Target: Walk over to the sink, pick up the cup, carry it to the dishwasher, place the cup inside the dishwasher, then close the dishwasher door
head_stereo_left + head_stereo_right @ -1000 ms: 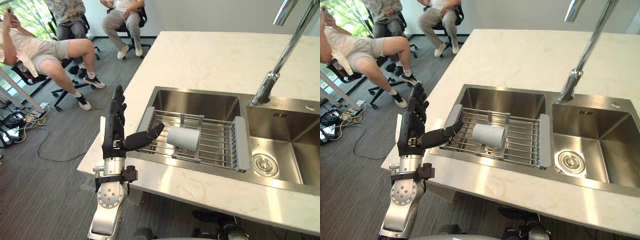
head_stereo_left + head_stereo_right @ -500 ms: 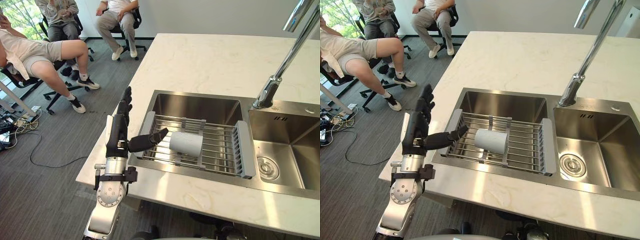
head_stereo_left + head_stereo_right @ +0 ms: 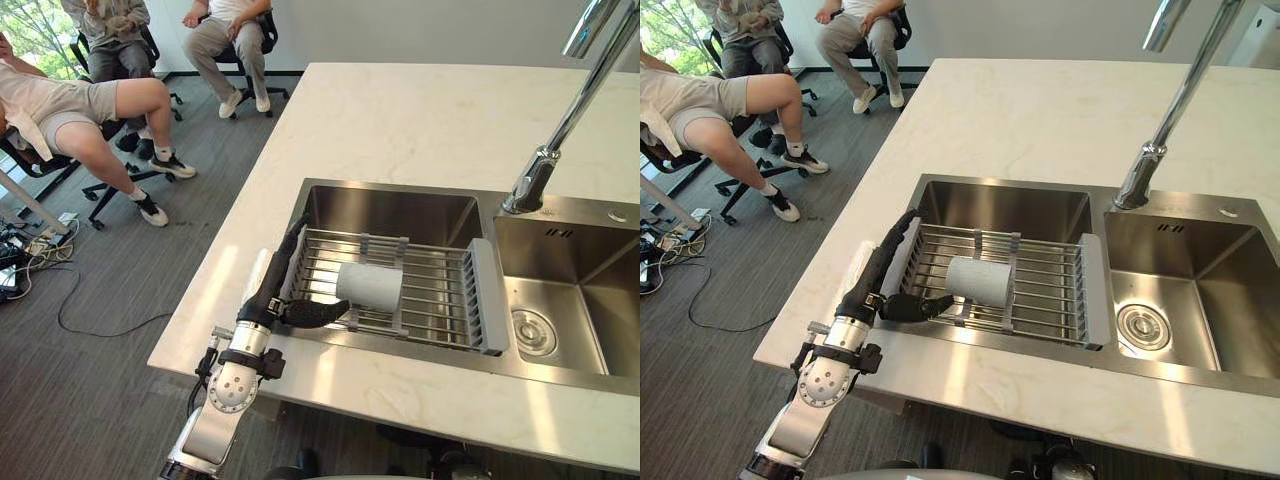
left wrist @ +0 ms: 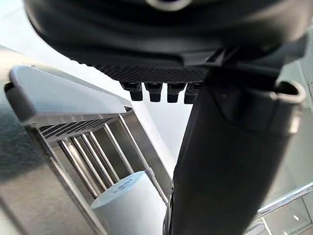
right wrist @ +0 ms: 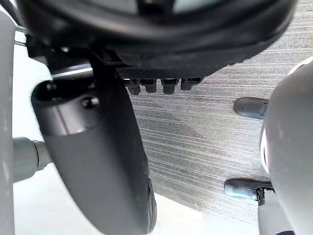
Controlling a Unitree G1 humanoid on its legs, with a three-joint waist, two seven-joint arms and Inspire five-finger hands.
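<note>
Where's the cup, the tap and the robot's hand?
cup [image 3: 370, 285]: left eye view, its round side.
tap [image 3: 572, 100]: left eye view, its slanted pipe.
left hand [image 3: 262, 303]: left eye view, its palm.

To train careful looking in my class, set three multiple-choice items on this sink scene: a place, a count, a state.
1. Where is the cup? A on the countertop; B on the wire rack in the left basin; C by the right basin's drain.
2. How many basins has the sink? A one; B three; C two.
3. How does the cup lie? A on its side; B upright; C upside down.
Answers: 1 B, it rests on the rack's bars; 2 C, the faucet stands behind the divide between two; 3 A, its round end faces the left robot hand.
</note>
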